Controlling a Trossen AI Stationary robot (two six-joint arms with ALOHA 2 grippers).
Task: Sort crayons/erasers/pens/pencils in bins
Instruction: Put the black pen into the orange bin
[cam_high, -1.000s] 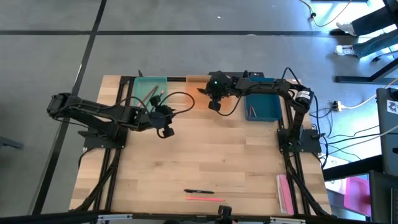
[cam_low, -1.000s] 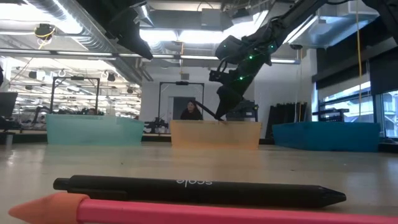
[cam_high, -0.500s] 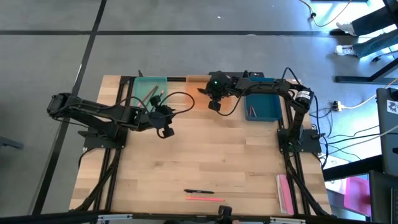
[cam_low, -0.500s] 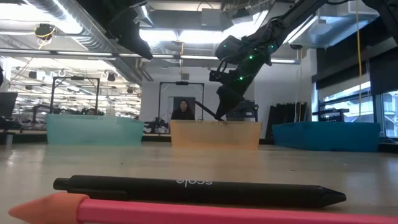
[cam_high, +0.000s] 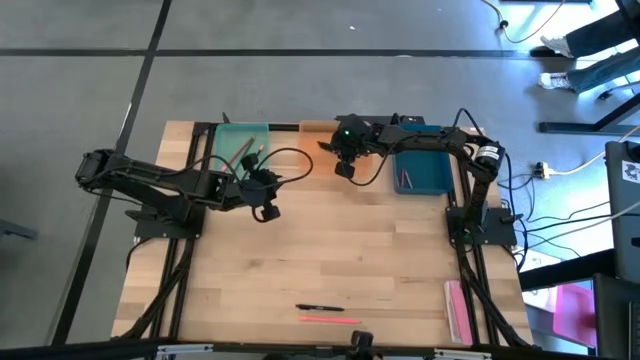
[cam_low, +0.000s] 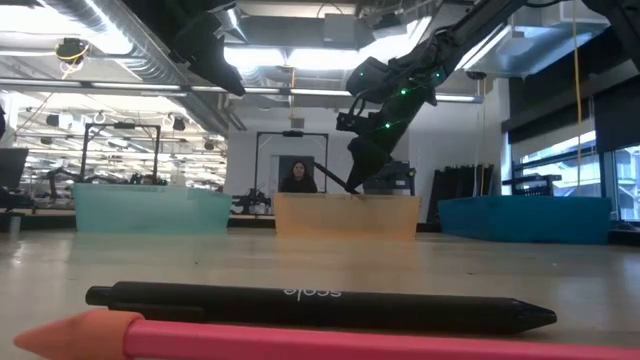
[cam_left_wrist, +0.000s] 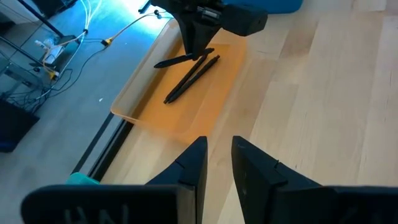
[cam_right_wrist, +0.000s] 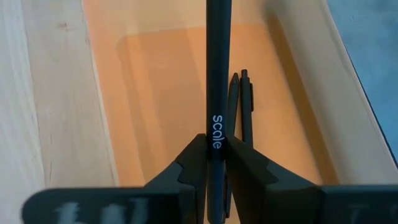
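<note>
A: Orange bin (cam_right_wrist: 155, 93) at the worktop's (cam_high: 330, 250) far edge has two black pens (cam_right_wrist: 239, 106) lying in it, and the right tool (cam_right_wrist: 211, 163) is clamped on a third pen (cam_right_wrist: 217, 74) above it.

B: Yep. Left tool (cam_left_wrist: 216, 163) hovers near the teal bin (cam_high: 232, 150), fingers slightly apart, holding nothing. One black pen (cam_low: 310, 302) and a pink pencil (cam_low: 300, 340) lie at the near edge.

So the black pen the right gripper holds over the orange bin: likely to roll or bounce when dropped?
Probably rolls little: the black pen is slim and round, but the orange bin has walls. It looks rigid and light, so the right gripper risks little.
</note>
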